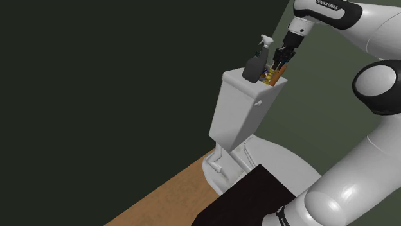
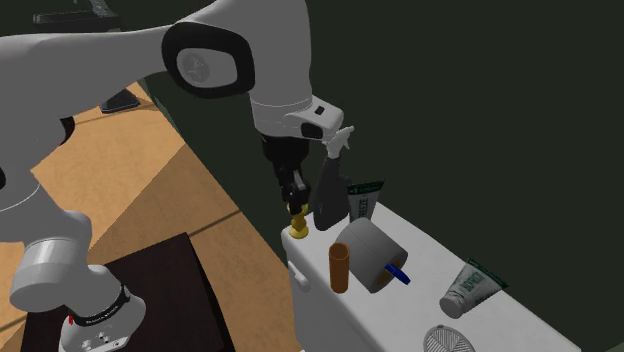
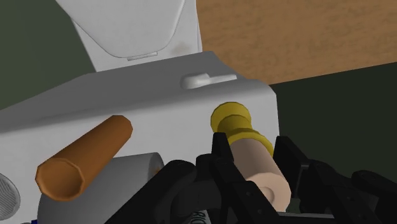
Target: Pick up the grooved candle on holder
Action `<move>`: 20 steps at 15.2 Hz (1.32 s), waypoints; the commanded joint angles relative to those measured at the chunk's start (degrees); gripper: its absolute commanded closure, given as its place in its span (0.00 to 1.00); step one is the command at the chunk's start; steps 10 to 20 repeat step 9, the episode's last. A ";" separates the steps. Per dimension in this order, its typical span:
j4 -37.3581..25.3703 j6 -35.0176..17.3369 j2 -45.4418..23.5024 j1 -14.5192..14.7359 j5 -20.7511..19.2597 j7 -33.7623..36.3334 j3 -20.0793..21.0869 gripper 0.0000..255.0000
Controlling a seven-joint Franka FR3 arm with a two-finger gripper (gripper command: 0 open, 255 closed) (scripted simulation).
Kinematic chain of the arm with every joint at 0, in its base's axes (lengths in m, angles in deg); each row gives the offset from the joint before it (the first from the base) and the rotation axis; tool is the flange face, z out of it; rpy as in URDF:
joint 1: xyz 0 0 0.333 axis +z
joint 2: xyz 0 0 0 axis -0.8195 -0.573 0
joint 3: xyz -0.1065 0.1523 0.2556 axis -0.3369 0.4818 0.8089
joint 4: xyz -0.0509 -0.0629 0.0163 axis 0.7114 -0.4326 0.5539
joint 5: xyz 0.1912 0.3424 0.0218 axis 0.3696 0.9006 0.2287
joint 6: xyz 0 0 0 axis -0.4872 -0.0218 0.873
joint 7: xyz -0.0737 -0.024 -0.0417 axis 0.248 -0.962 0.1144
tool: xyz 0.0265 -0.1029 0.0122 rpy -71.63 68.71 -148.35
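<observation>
The grooved candle (image 3: 256,167) is a beige stick on a yellow holder (image 3: 233,118). My gripper (image 3: 254,149) is shut on the candle's stem, one black finger (image 3: 220,153) on each side. In the second exterior view the gripper (image 2: 294,192) points down at the near corner of the white toilet tank lid (image 2: 425,305), with the yellow holder (image 2: 297,223) just under the fingertips. I cannot tell whether the holder's base touches the lid. In the shoulder view the gripper (image 1: 281,63) hangs over the tank top.
A dark spray bottle (image 2: 331,190) stands right behind the gripper. An orange-brown cylinder (image 2: 340,268), a grey roll (image 2: 372,254), two tubes (image 2: 470,288) and a round grille (image 2: 446,341) share the lid. The toilet tank (image 1: 241,109) stands over a wooden floor (image 1: 160,192).
</observation>
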 commanded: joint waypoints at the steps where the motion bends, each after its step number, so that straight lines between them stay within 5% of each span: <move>1: -2.53 1.79 -0.84 -0.18 0.36 -0.21 -0.13 1.00; 7: -11.77 7.88 -4.30 -1.18 1.92 -1.09 -0.70 1.00; 20: -12.02 8.04 -4.40 -1.22 1.97 -1.12 -0.71 1.00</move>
